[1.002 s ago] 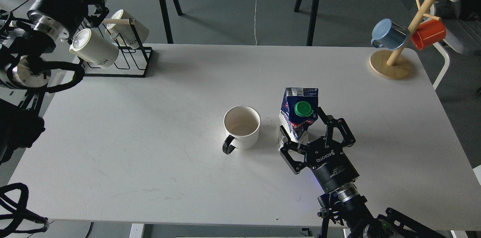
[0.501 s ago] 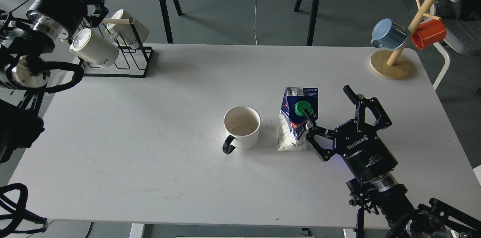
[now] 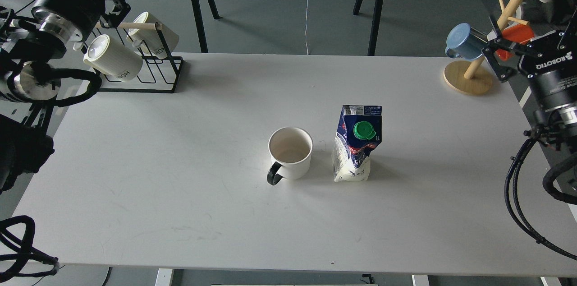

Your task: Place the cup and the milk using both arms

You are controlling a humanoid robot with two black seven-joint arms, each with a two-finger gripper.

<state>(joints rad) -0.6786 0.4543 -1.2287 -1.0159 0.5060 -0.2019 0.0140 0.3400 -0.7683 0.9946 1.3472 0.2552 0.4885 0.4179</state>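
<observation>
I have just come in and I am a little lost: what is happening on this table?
Nothing is held now. The smooth white mug with the black handle and the blue-and-white milk carton with the green cap stand upright, side by side, mid-table. The right claw is open near the wooden mug tree. The left claw is open.

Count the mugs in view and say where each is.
5: the cup mid-table, two ribbed mugs on the left rack, blue mug and orange mug on the wooden tree.

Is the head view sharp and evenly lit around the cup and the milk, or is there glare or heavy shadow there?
Head view: cup and milk are sharp; soft shadows fall right of each across the table, no glare; a brighter patch sits left of the cup; the left gripper is dark against clutter.
</observation>
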